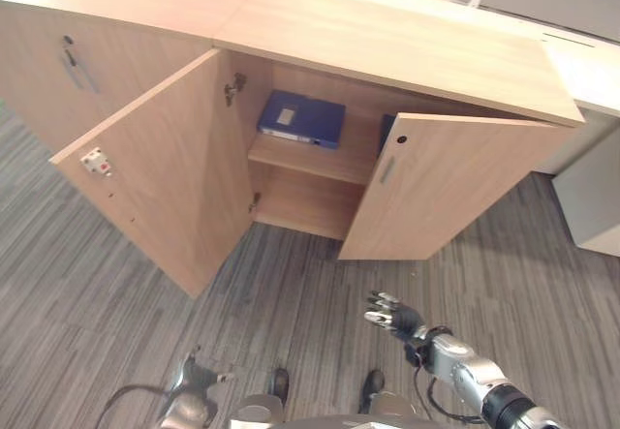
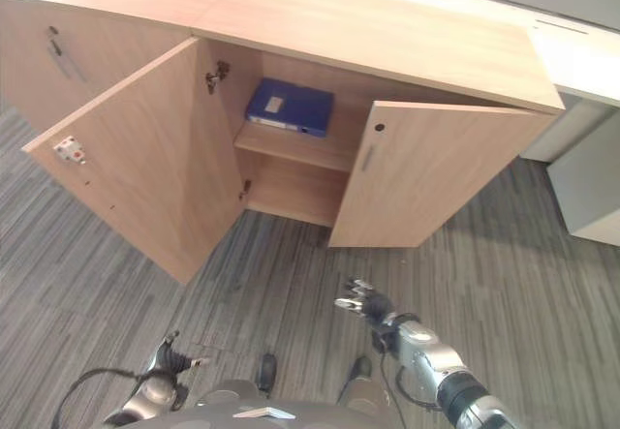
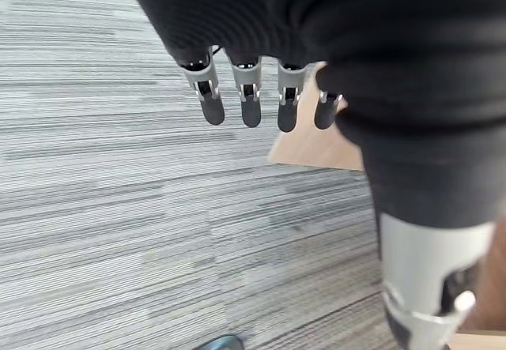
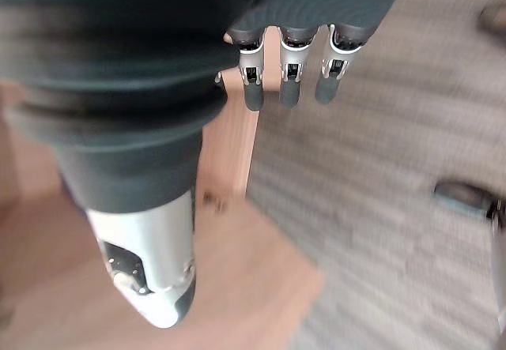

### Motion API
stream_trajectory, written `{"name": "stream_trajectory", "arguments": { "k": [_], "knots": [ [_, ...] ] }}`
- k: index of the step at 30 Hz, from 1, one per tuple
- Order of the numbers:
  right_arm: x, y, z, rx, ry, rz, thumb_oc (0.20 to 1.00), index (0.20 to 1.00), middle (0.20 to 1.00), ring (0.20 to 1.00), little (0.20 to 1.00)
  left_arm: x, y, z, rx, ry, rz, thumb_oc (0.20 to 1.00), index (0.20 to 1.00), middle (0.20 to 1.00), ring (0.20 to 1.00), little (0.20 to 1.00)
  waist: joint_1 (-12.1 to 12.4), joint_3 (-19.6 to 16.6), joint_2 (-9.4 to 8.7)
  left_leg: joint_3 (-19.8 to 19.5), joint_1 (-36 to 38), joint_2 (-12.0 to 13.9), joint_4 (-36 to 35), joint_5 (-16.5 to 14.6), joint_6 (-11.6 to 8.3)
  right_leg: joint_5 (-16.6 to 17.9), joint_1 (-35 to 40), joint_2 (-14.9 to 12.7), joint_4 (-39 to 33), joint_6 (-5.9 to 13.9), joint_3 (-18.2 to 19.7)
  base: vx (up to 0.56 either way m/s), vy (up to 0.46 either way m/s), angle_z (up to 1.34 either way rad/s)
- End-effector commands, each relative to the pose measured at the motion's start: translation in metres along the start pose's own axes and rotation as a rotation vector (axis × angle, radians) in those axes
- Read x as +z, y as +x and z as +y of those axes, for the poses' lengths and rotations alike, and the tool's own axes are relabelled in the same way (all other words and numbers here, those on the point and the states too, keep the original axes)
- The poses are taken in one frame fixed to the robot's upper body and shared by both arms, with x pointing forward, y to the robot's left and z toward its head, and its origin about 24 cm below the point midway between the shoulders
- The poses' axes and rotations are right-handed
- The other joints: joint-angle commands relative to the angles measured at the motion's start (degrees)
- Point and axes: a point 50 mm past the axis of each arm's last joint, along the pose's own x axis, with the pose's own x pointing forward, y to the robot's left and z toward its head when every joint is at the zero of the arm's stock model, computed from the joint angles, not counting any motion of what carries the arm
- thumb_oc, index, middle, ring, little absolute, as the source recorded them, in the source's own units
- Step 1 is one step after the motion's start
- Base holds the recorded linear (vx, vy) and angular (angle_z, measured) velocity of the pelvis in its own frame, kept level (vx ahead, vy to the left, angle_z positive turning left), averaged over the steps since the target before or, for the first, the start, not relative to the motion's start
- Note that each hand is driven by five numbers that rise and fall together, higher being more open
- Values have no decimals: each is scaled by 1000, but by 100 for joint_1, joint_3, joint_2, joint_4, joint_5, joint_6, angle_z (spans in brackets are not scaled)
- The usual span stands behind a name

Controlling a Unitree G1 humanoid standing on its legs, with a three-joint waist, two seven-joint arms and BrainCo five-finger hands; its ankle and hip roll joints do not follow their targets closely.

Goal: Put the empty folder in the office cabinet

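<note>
While the blue folder (image 1: 301,119) lies flat on the cabinet (image 1: 407,51) shelf, up and ahead, the nearer right hand (image 1: 392,315) and the left hand (image 1: 194,383) move, open and empty.

The cabinet (image 1: 407,56) stands open between its two doors — the right door (image 1: 446,187) half covers the opening, and the blue folder (image 1: 301,119) takes the upper shelf's left part.
</note>
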Motion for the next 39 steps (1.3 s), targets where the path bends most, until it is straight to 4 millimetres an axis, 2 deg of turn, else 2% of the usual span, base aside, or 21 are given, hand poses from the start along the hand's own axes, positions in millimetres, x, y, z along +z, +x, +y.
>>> {"name": "stream_trajectory", "arguments": {
  "k": [1,2,3,6,10,11,13,14,18,22,23,25,27,29,31,34,35,36,37,38,39],
  "knots": [
    [4,5,-22,-209,-30,41,1000,1000,1000,1000,1000,-10,2,22,81,-25,63,1000,1000,1000,1000,1000,-21,-68,68,117,-53,128,-54,-594,-288,-474,-409,348,-273,-248,504,-47,-37,-20],
    [4,5,-22,-208,-30,41,1000,1000,1000,1000,1000,-9,2,22,82,-25,63,1000,1000,1000,1000,1000,-20,-76,60,119,-68,122,-54,-585,-287,-465,-423,343,-276,-248,508,-10,-85,1],
    [-35,-4,-37,-365,49,208,1000,1000,1000,1000,1000,-17,2,29,103,-25,112,1000,1000,1000,1000,1000,-1,-190,22,144,-191,201,-54,-556,-297,-777,-223,480,-141,-344,609,18,-83,11],
    [-77,-29,-53,-553,147,375,1000,1000,1000,1000,1000,-34,-2,32,131,-43,186,1000,1000,1000,1000,1000,16,-390,-25,174,-307,272,-54,-558,-296,-1085,-10,650,1,-420,683,67,-96,-4],
    [-116,-62,-64,-700,252,509,1000,1000,1000,1000,1000,-55,-9,36,159,-99,259,1000,1000,1000,1000,1000,21,-555,-189,309,-380,246,-54,-579,-366,-1303,314,849,-250,-518,418,69,-98,-8],
    [-135,-78,-65,-750,321,567,1000,1000,1000,1000,1000,-63,-12,35,163,-124,288,1000,1000,1000,1000,1000,-29,-615,-260,309,-379,229,-54,-585,-397,-1365,389,940,-454,-523,311,48,-112,-18],
    [-135,-78,-65,-750,321,568,1000,1000,1000,1000,1000,-63,-12,35,162,-124,288,1000,1000,1000,1000,1000,-33,-617,-258,305,-379,231,-54,-586,-399,-1365,394,942,-458,-524,307,35,-68,-5],
    [-147,-90,-66,-783,371,603,1000,1000,1000,1000,1000,-70,-14,36,173,-154,312,1000,1000,1000,1000,1000,-101,-625,-242,328,-341,279,-54,-575,-431,-1371,364,1015,-460,-544,316,27,-82,17],
    [-166,-110,-67,-841,464,645,1000,1000,1000,1000,1000,-80,-19,33,180,-219,342,1000,1000,1000,1000,1000,-213,-677,-186,359,-272,310,-54,-610,-484,-1408,509,1079,-652,-606,220,49,-89,9],
    [-168,-116,-70,-867,499,632,1000,1000,1000,1000,1000,-88,-22,34,219,-332,368,1000,1000,1000,1000,1000,-245,-669,-119,385,-231,345,-54,-581,-503,-1440,564,1139,-728,-643,209,27,-53,0],
    [-168,-120,-73,-880,518,623,1000,1000,1000,1000,1000,-95,-26,42,272,-415,382,1000,1000,1000,1000,1000,-239,-691,-80,364,-169,334,-54,-619,-486,-1450,587,1159,-750,-668,285,75,-49,-6],
    [-169,-122,-75,-886,527,619,1000,1000,1000,1000,1000,-100,-28,48,306,-457,391,1000,1000,1000,1000,1000,-237,-674,-38,342,-110,330,-54,-628,-470,-1480,611,1168,-736,-672,327,51,-22,-11],
    [-170,-133,-82,-926,557,613,1000,1000,1000,1000,1000,-108,-34,82,432,-544,373,1000,1000,1000,1000,1000,-171,-542,24,386,-263,312,226,-628,-577,-1502,638,1035,-678,-701,226,-13,28,-7],
    [-172,-137,-83,-932,568,625,1000,1000,1000,1000,1000,-112,-37,91,457,-546,371,1000,1000,1000,1000,1000,-184,-559,51,404,-313,362,294,-649,-624,-1486,674,985,-713,-699,122,13,72,25],
    [-166,-141,-92,-955,575,598,1000,1000,1000,1000,1000,-130,-57,136,624,-572,384,1000,1000,1000,1000,1000,-155,-613,90,359,-381,734,280,-512,-867,-1411,753,773,-786,-609,132,32,185,33],
    [-160,-138,-96,-954,606,545,1000,1000,1000,1000,1000,-129,-74,189,790,-579,344,1000,1000,1000,1000,1000,-228,-592,109,367,-345,1327,171,-340,-1089,-1374,526,400,-696,-451,153,-59,268,30],
    [-160,-138,-96,-954,606,545,1000,1000,1000,1000,1000,-129,-74,189,790,-579,344,1000,1000,1000,1000,1000,-228,-592,109,367,-345,1327,171,-340,-1089,-1374,526,400,-696,-451,153,-75,372,19],
    [-162,-140,-96,-966,629,535,1000,1000,1000,1000,1000,-124,-80,209,851,-575,311,1000,1000,1000,1000,1000,-267,-615,249,173,-436,1779,6,-1,-1278,-1456,315,234,-501,-339,159,-43,434,18],
    [-164,-143,-96,-976,639,533,1000,1000,1000,1000,1000,-118,-81,216,876,-577,274,1000,1000,1000,1000,1000,-256,-602,324,62,-561,1912,-17,177,-1375,-1463,314,130,-471,-280,165,-38,564,23],
    [-166,-144,-95,-976,651,538,1000,1000,1000,1000,1000,-110,-82,226,899,-567,233,1000,1000,1000,1000,1000,-278,-625,415,-3,-584,1953,-54,163,-1449,-1464,326,53,-466,-235,109,8,288,29],
    [-166,-144,-95,-976,651,538,1000,1000,1000,1000,1000,-110,-82,226,899,-567,234,1000,1000,1000,1000,1000,-291,-626,422,-20,-588,1958,-54,161,-1453,-1464,338,58,-472,-234,91,29,299,33]
  ]
}}
